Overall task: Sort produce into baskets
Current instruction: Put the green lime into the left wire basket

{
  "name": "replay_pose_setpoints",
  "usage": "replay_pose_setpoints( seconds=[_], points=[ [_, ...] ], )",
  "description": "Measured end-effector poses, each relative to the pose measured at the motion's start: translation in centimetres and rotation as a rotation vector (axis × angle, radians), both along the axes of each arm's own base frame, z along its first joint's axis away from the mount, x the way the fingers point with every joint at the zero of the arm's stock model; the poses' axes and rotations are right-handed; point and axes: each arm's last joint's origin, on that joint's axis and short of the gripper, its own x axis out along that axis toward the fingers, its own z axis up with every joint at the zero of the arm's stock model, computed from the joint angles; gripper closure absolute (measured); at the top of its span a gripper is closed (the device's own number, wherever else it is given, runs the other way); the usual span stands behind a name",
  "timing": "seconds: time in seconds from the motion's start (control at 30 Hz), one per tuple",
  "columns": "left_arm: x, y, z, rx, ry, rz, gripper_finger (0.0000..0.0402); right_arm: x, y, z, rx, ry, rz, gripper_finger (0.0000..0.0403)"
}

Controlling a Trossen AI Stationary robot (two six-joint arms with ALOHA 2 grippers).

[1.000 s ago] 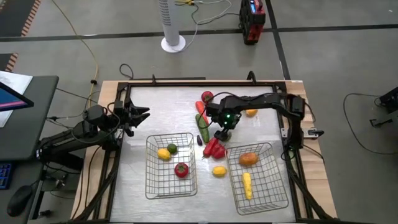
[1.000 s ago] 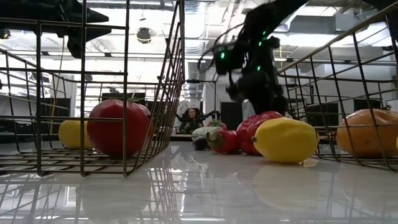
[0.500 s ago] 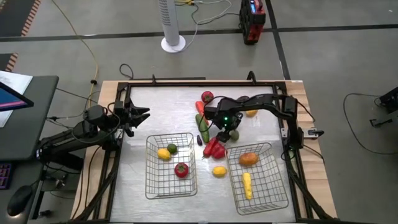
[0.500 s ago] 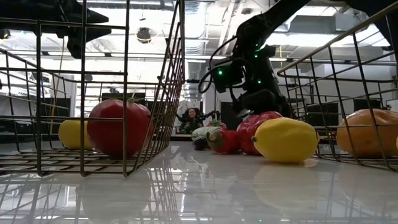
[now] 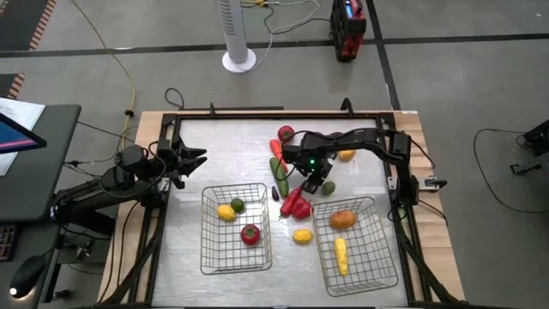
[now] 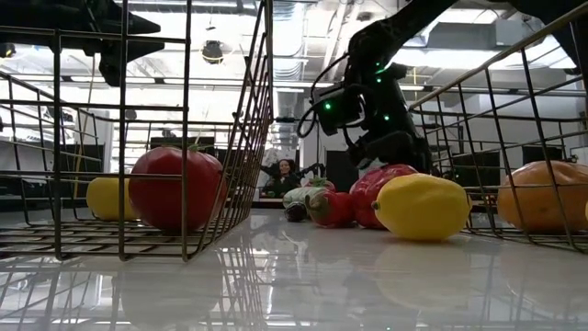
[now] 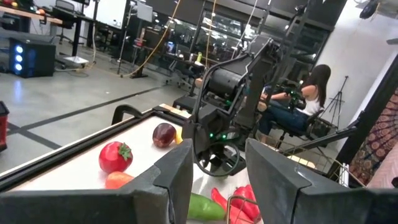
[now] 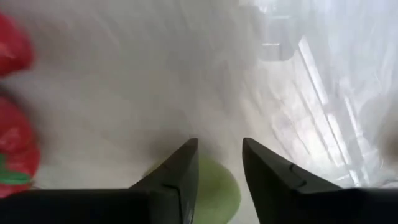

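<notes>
The produce lies loose mid-table: red peppers (image 5: 296, 204), a yellow lemon (image 5: 302, 235), a cucumber (image 5: 281, 183), a red fruit (image 5: 286, 133) and an orange one (image 5: 346, 155). My right gripper (image 5: 316, 183) points steeply down just past the peppers, part open by a small round green fruit (image 8: 219, 186). Two wire baskets stand near the front. The left basket (image 5: 221, 255) holds a tomato (image 5: 250, 233), a lemon and a green piece. The right basket (image 5: 375, 249) holds an orange piece (image 5: 343, 219) and a yellow cob. My left gripper (image 7: 219, 155) waits open at the table's left. My right gripper has the green fruit below and beside its two fingers (image 8: 186, 168). The fingers come from above, slanting a little. The fruit (image 5: 327, 186) rests on the table.
A black frame (image 5: 257, 113) rims the table. The red peppers (image 6: 381, 188) and the lemon (image 6: 423, 207) lie close on the near side of my right gripper. A person sits beyond the table (image 7: 305, 93). Bare tabletop lies at the far right (image 5: 369, 176).
My right gripper has tipped more steeply downward and shifted a little toward the table's right, settling over the green fruit beside the red peppers. The other produce and the baskets have kept their places.
</notes>
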Motion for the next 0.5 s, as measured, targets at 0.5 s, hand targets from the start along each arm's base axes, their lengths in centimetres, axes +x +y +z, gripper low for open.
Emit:
replay_pose_setpoints(
  seconds=[0.5],
  points=[
    [0.0,0.0,-0.4,-0.018,0.036,-0.002,0.0269,1.3,2.5,3.0,-0.032,0.019,0.27,0.013]
  ],
)
